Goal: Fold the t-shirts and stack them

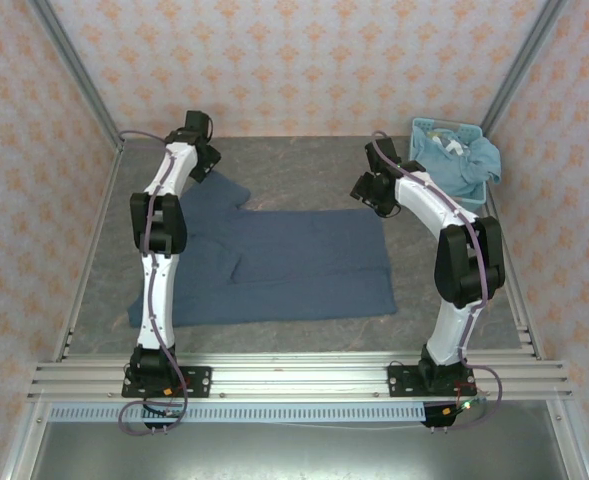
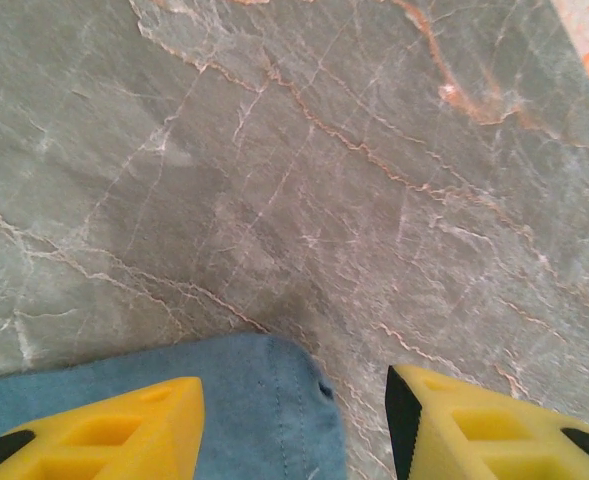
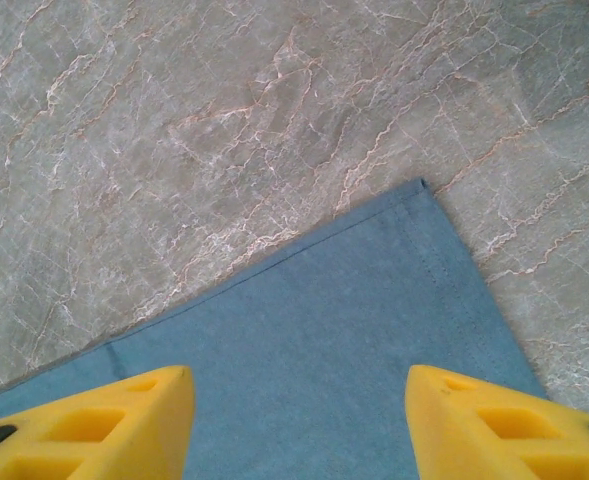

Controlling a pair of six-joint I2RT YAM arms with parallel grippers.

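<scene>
A dark slate-blue t-shirt (image 1: 304, 265) lies spread flat across the middle of the table, its sleeves to the left. My left gripper (image 1: 207, 168) hovers at the far sleeve. In the left wrist view this gripper (image 2: 294, 410) stands open, the sleeve's hemmed end (image 2: 259, 400) lying under the gap and the left finger (image 2: 124, 435). My right gripper (image 1: 374, 197) hangs over the shirt's far right corner. In the right wrist view it (image 3: 299, 410) is open, with flat cloth (image 3: 324, 320) between the yellow fingers and the corner (image 3: 414, 195) just beyond. Lighter blue-teal t-shirts (image 1: 469, 162) sit bunched in the basket.
A light blue plastic basket (image 1: 442, 126) stands at the far right corner of the table. The grey marbled tabletop (image 1: 304, 165) shows beyond the shirt. Patterned walls and metal rails close in the left, right and back sides.
</scene>
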